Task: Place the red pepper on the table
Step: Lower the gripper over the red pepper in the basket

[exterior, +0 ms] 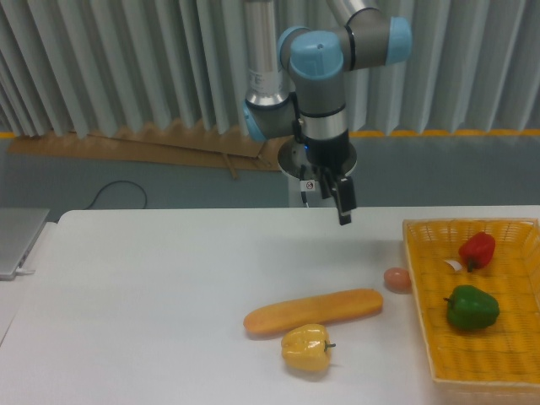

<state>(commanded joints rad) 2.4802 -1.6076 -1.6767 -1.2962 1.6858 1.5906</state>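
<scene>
Above table [169,287], gripper [342,205] hangs empty, touching nothing; jaw gap can't tell. Red pepper [477,250] in basket [422,295].

I saw my pincer [343,211] hanging empty above the tabletop [152,295], its jaws' gap unclear. The red pepper [477,250] lay in the yellow basket [422,321] beside the green pepper [472,307], well apart from the pincer.
</scene>
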